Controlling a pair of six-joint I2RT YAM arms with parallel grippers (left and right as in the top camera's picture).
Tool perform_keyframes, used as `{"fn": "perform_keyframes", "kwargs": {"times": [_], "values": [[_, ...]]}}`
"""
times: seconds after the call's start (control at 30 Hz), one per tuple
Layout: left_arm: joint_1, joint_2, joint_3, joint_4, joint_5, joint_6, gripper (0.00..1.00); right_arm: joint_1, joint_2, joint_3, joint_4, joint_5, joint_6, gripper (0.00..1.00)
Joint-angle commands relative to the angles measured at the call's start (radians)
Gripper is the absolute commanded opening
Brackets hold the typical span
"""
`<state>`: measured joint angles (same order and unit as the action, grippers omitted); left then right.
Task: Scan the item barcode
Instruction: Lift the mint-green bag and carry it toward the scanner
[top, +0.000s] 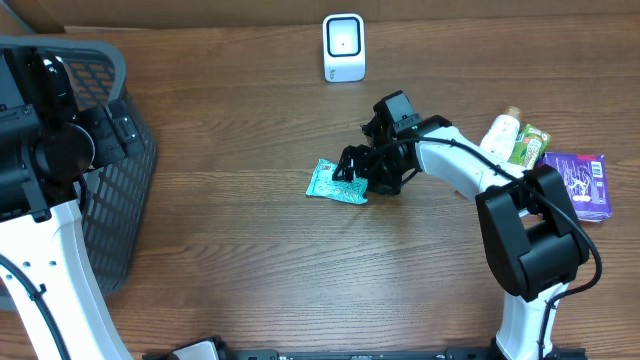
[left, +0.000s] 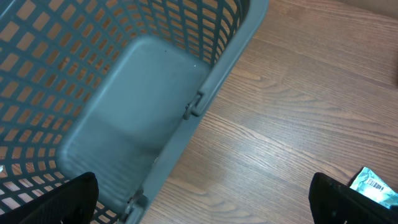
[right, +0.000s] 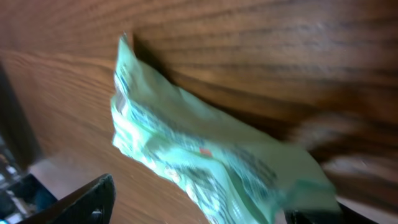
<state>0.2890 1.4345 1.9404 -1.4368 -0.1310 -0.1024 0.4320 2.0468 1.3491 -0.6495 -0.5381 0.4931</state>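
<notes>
Near counter's middle lies green pkt (top: 337, 183), flat; R hand (top: 355, 172) sits low at its right end w/ fingers spread, not pinching it. L hand (left: 202, 202) also spread wide, above grey basket (top: 125, 210) at left edge. White scanner (top: 344, 48) stands at far edge.

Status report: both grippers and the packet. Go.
Left gripper open, over basket rim. Right gripper open, straddling teal packet on table. Nothing between packet and white scanner.
</notes>
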Motion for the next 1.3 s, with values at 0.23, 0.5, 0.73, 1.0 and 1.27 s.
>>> {"fn": "perform_keyframes", "kwargs": {"times": [0.23, 0.5, 0.73, 1.0, 1.27], "values": [[0.003, 0.002, 0.017, 0.001, 0.005, -0.010, 0.99, 0.022, -0.019, -0.080, 0.114, 0.030, 0.262, 0.54], [0.003, 0.002, 0.016, 0.001, 0.005, -0.010, 1.00, 0.022, -0.020, -0.080, 0.126, 0.033, 0.258, 0.04], [0.003, 0.002, 0.016, 0.001, 0.005, -0.010, 0.99, -0.008, -0.108, -0.077, 0.169, -0.186, -0.069, 0.04], [0.003, 0.002, 0.016, 0.001, 0.005, -0.010, 1.00, -0.153, -0.367, -0.077, 0.042, -0.428, -0.237, 0.04], [0.003, 0.002, 0.017, 0.001, 0.005, -0.010, 1.00, -0.254, -0.535, -0.069, -0.049, -0.383, -0.286, 0.04]]}}
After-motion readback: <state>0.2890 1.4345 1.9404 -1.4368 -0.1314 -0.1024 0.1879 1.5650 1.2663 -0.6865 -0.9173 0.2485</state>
